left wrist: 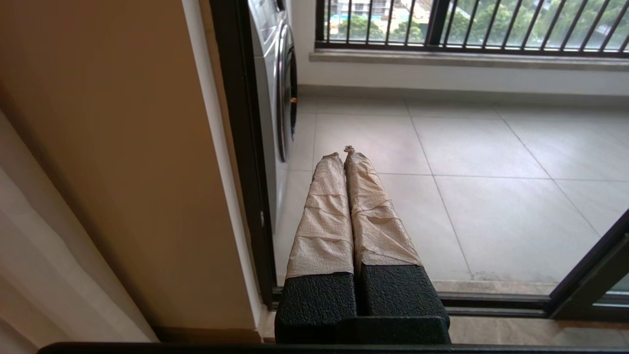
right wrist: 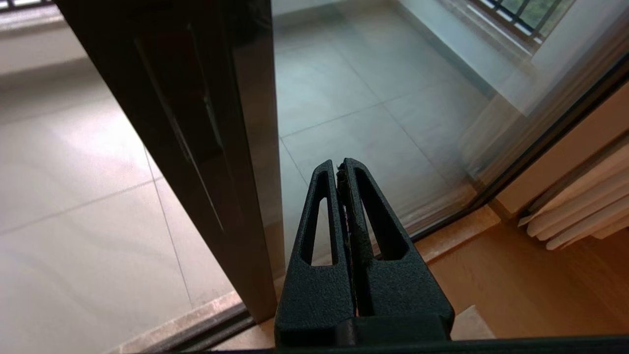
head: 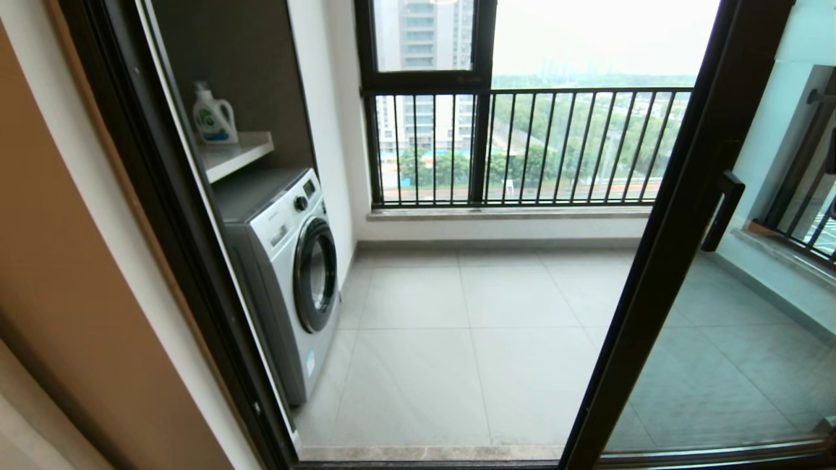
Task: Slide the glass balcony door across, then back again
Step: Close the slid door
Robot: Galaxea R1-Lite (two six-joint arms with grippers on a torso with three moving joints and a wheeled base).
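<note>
1. Closest to my right wrist camera is the right gripper (right wrist: 340, 169), its jaws pressed together on nothing, pointing at the glass just beside the door's dark upright.
2. That upright belongs to the glass balcony door (head: 659, 261), which stands slid over to my right and leaves the opening onto the balcony floor (head: 470, 326) clear. Its long axis runs floor to ceiling, and the edge I would push on lies just to the left of the right jaws — so I judge the right arm the nearer one for the coming slide.
3. My left gripper (left wrist: 344, 152) has tape-wrapped jaws, also closed and empty; it sits by the left jamb near the washing machine (head: 287, 267), well apart from the door.
4. As for the door itself — clear glass in a dark brown metal frame, with a dark bar handle (head: 722, 212) on the upright, above where the right jaws point. Neither gripper touches it.
</note>
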